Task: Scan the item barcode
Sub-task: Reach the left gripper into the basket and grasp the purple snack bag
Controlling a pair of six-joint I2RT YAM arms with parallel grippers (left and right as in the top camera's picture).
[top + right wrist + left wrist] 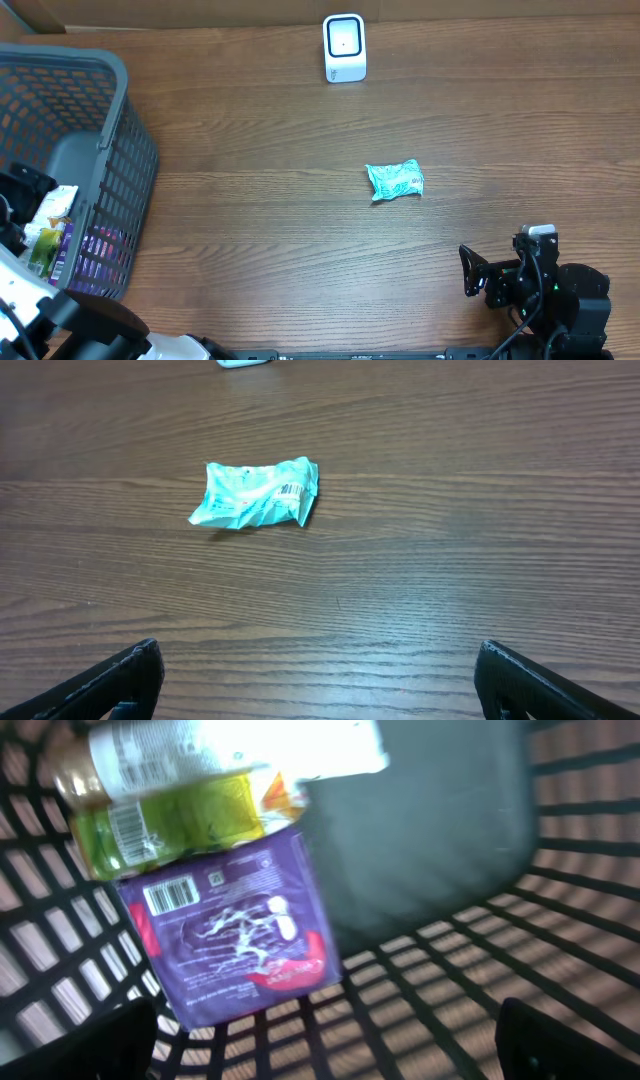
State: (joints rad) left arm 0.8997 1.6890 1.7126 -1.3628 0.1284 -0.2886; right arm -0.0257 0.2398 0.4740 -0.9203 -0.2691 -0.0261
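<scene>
packet (395, 180): on bench, between scanner (344, 47) and right hand (320, 680), untouched
right hand: fingers apart, empty
left hand (330, 1040): apart, empty, inside basket (130, 170)
progress: looks early; pick-up and scan both left

I count one teal packet (395, 180), one white scanner (344, 47), and one grey basket (60, 58) on the left holding three items: purple pouch (235, 925), green pack (170, 820), white packet.

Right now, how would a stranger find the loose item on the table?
Start at the white scanner at the far edge of the wooden table and come toward the near side. The crinkled teal packet lies alone on bare wood, unlike the items inside the grey basket.
</scene>
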